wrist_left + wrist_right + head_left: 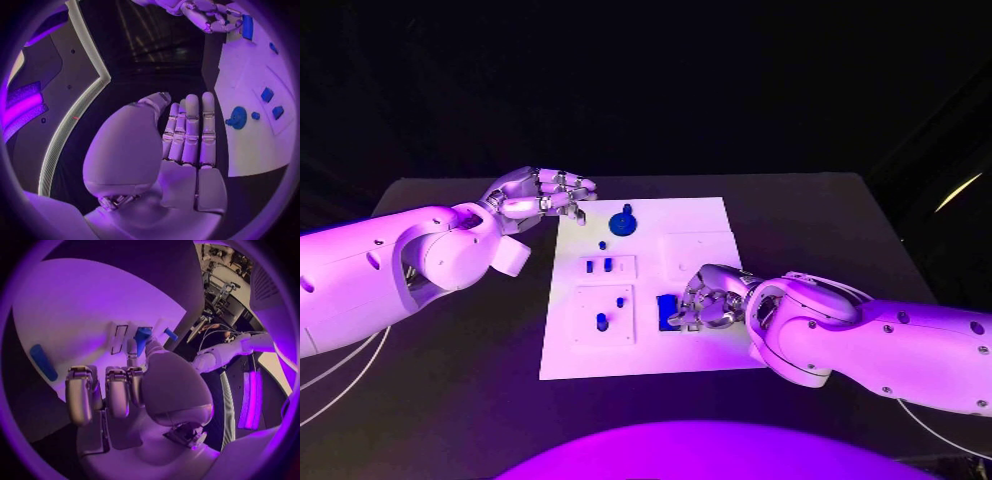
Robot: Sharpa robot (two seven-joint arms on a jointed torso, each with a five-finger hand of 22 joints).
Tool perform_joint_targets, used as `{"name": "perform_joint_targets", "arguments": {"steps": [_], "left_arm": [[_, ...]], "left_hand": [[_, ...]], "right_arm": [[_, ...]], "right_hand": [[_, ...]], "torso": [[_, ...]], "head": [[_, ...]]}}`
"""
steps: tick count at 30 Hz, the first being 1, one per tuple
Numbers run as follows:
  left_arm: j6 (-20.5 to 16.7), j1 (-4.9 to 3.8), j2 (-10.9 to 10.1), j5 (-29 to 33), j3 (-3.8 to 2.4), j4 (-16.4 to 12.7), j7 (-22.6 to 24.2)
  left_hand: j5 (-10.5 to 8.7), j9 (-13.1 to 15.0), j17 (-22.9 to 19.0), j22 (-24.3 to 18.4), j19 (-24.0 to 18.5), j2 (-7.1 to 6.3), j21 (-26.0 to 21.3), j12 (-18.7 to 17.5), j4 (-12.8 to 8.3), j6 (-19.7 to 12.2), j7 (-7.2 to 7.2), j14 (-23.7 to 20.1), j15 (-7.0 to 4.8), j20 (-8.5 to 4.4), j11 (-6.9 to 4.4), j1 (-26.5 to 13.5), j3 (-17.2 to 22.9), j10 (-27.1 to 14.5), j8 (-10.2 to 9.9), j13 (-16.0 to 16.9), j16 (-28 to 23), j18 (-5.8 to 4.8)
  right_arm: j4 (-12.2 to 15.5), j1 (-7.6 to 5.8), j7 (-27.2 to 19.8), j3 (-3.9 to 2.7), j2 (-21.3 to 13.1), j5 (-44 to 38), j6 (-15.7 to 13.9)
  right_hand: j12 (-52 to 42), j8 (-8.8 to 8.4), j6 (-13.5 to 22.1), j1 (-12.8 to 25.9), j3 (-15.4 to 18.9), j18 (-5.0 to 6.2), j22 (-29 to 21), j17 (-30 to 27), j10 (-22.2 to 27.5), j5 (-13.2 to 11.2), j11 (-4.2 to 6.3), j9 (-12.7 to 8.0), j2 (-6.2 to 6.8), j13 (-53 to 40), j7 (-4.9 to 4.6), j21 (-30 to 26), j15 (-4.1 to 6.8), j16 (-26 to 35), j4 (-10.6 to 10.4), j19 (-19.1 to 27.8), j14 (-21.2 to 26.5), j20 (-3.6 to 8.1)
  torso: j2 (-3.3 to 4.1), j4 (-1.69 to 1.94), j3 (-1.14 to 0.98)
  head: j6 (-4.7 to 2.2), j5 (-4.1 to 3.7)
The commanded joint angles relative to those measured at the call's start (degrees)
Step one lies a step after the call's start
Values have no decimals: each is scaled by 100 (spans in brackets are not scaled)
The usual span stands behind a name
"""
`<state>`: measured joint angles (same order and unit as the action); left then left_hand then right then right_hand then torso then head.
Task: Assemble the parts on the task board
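Head view: the white task board [661,290] lies in the middle of the black table [459,380]. The left hand [538,195] hovers at the board's far left corner, fingers curled loosely, with nothing visibly in them. A round blue part [623,224] sits on the board just beside that hand, and a tiny blue part [603,245] lies a little nearer. Two small blue parts [599,266] stand in a raised square, and two more blue parts stand in the square closer to the robot. The right hand [708,300] hovers over the board's near right area, fingers bent down over a blue rectangular part [668,307]; whether it grips the piece I cannot tell from here.

Left wrist view: the left hand [187,135] has its fingers straight and side by side, thumb apart, holding nothing. The round blue part [237,117] lies on the board [250,150] to the right of the fingers. The right hand [200,12] shows at the far end beside the rectangular part [247,26].

Right wrist view: the right hand [119,390] has its fingers bent forward over the board [94,305], thumb and a finger meeting at a small blue part [142,333], apparently pinching it. A long blue part [44,362] lies apart on the board.
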<state>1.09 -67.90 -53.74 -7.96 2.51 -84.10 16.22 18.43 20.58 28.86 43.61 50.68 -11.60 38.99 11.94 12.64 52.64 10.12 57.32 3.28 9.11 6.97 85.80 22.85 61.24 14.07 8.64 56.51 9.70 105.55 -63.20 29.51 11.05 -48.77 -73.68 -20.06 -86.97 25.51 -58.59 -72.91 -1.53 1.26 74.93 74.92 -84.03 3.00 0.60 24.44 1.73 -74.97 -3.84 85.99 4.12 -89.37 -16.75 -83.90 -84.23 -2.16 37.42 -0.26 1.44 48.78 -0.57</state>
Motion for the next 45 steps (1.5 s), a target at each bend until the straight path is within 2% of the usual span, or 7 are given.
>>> {"name": "perform_joint_targets", "arguments": {"steps": [1,11,17,22,31,40,45], "left_arm": [[100,-2,4,30,-3,-12,23],[102,-2,-1,27,-2,-13,17],[95,-2,-6,27,-2,-16,24],[64,-2,-23,27,5,-12,28],[42,-3,-16,27,10,-31,56],[51,-2,-14,27,11,-35,61],[60,-2,-15,27,11,-36,61]], "left_hand": [[-7,0,8,7,-36,47,34,-28,-1,48,8,-34,1,7,6,-10,32,16,-12,-6,23,63],[-7,0,8,7,-36,47,34,-28,-1,48,8,-34,1,7,6,-10,32,16,-12,-6,23,63],[-7,0,8,7,-36,47,34,-28,-1,48,8,-34,1,7,6,-10,32,16,-12,-6,23,63],[-7,0,10,14,-39,45,38,-29,-8,49,8,-36,0,6,6,-5,33,17,-12,-6,22,63],[-6,1,10,16,-41,45,40,-30,-9,49,7,-37,0,6,5,-4,33,19,-12,-6,22,63],[-6,1,10,16,-41,45,40,-30,-9,49,7,-37,0,6,5,-4,33,19,-12,-6,22,63],[-6,1,10,16,-41,45,40,-30,-9,49,7,-37,0,6,5,-4,33,19,-12,-6,22,63]], "right_arm": [[-12,4,31,-1,8,-134,-63],[34,5,-73,-1,-67,-107,-55],[197,-3,-460,-6,-346,111,-526],[412,-192,-965,-16,-826,353,-844],[461,-412,-822,-8,-1534,32,-515],[377,-222,-438,26,-1796,-624,-356],[309,-69,-271,34,-1727,-786,-329]], "right_hand": [[-36,27,-22,-5,-28,-53,1410,1336,-467,33,4,5,-53,-1338,28,21,5,6,4,-510,-541,10],[-28,35,-3,-60,15,-49,1405,1321,-463,32,5,8,84,-1334,27,-1,8,12,25,-504,-538,14],[23,-114,258,-110,49,-31,1380,1286,-435,45,-78,-53,232,-1305,-78,-99,-51,28,18,-477,-531,-20],[116,-267,495,-255,22,-6,1345,1213,-381,41,-178,-107,332,-1252,-189,-239,-137,59,29,-438,-514,-91],[208,-238,404,-297,34,1,1336,1183,-329,19,-183,-90,418,-1198,-183,-272,-151,75,16,-427,-506,-121],[194,-187,296,-309,41,-18,1363,1216,-338,14,-156,-69,485,-1207,-151,-170,-133,62,8,-455,-513,-116],[187,-167,258,-298,45,-21,1368,1231,-343,14,-145,-61,508,-1210,-137,-151,-124,56,4,-461,-516,-111]], "torso": [[2,0,0],[1,-3,-1],[-4,-7,1],[-15,-20,2],[-15,-17,3],[-18,-37,-4],[-10,-16,-7]], "head": [[6,2],[-1,9],[-5,-8],[-20,-14],[-40,-103],[-54,-119],[-57,-130]]}}
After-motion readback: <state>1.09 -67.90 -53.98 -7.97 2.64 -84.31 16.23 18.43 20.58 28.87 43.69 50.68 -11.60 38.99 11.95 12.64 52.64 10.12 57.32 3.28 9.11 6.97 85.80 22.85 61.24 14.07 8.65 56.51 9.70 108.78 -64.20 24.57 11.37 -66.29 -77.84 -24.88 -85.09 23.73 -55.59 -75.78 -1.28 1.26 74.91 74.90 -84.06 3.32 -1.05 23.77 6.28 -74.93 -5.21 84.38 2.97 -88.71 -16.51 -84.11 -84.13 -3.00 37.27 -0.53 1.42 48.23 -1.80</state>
